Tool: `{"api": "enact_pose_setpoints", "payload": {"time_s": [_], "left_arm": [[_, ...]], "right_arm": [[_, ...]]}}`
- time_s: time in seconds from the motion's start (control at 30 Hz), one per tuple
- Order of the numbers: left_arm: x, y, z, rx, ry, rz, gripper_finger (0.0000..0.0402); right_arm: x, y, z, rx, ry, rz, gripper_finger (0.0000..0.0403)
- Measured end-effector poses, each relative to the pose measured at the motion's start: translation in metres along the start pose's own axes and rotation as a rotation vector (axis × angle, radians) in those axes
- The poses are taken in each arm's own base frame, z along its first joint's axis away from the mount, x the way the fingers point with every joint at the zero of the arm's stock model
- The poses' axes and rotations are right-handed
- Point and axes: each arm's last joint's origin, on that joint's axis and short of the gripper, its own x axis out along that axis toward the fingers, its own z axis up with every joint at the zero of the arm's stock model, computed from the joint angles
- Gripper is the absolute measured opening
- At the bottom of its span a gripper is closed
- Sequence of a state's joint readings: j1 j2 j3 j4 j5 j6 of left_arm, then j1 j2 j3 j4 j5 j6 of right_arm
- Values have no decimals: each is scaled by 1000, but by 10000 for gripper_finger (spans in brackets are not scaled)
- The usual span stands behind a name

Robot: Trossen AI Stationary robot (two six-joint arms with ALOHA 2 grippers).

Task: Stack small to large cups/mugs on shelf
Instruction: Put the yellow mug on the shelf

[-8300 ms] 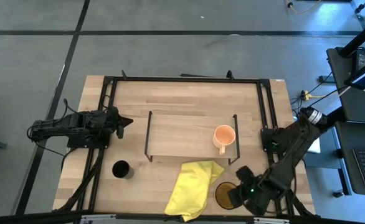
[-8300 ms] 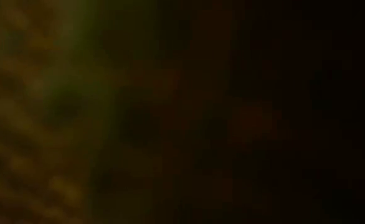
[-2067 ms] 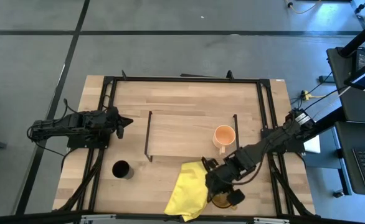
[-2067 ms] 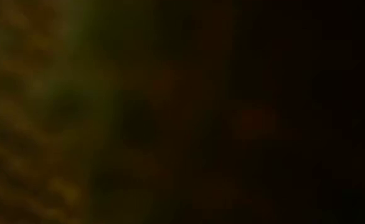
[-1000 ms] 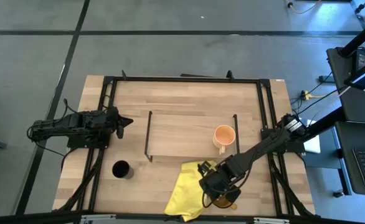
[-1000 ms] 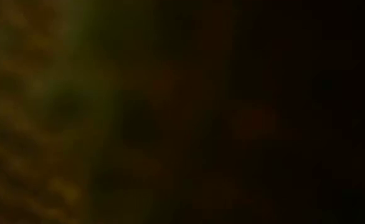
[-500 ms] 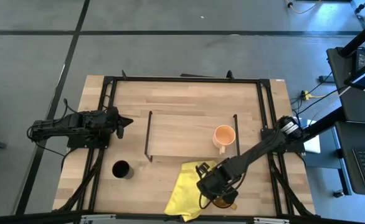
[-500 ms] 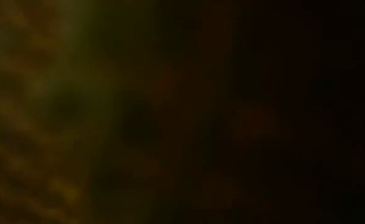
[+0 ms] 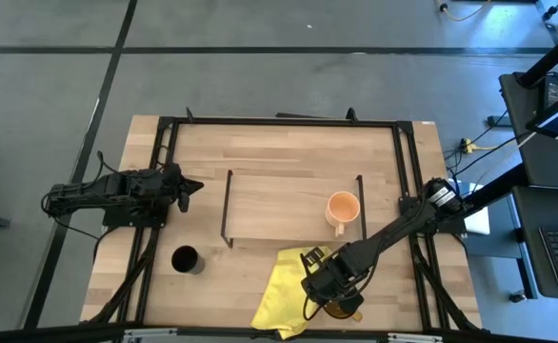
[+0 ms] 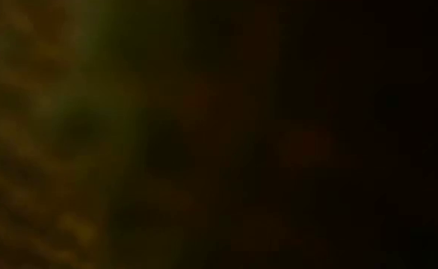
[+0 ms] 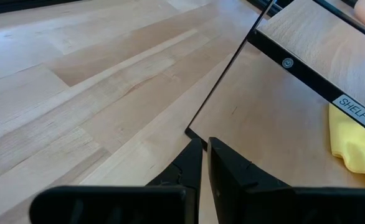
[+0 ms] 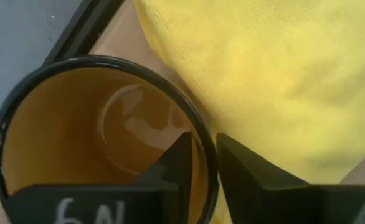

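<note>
Right gripper (image 12: pixel 200 163): fingers pinch the rim of the amber translucent handled mug (image 12: pixel 101 140), one inside, one outside.
Mug: near table edge, touching crumpled yellow cloth (image 9: pixel 284 291).
Left gripper (image 11: pixel 204 163): fingers together, beside light-wood shelf (image 9: pixel 279 205).

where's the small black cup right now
In the high view the small black cup stands on the wooden tabletop at its front left, outside the low light-wood shelf.
</note>
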State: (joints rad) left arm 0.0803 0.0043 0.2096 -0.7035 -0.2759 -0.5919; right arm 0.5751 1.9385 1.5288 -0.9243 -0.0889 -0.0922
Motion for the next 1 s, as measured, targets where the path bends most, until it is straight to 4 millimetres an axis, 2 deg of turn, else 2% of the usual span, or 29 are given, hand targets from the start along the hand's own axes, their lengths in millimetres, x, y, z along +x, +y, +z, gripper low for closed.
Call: {"api": "enact_pose_setpoints", "payload": {"time_s": [0.13,0.23,0.43,1.0], "left_arm": [[0,0,0,0,0,0,21],[0,0,0,0,0,-1,21],[0,0,0,0,0,0,21],[0,0,0,0,0,-1,21]], "right_arm": [[-1,1,-2,38,16,11,43],[-2,1,-1,68,9,17,34],[-1,0,-1,144,8,-1,47],[-2,0,-4,408,45,36,37]]}}
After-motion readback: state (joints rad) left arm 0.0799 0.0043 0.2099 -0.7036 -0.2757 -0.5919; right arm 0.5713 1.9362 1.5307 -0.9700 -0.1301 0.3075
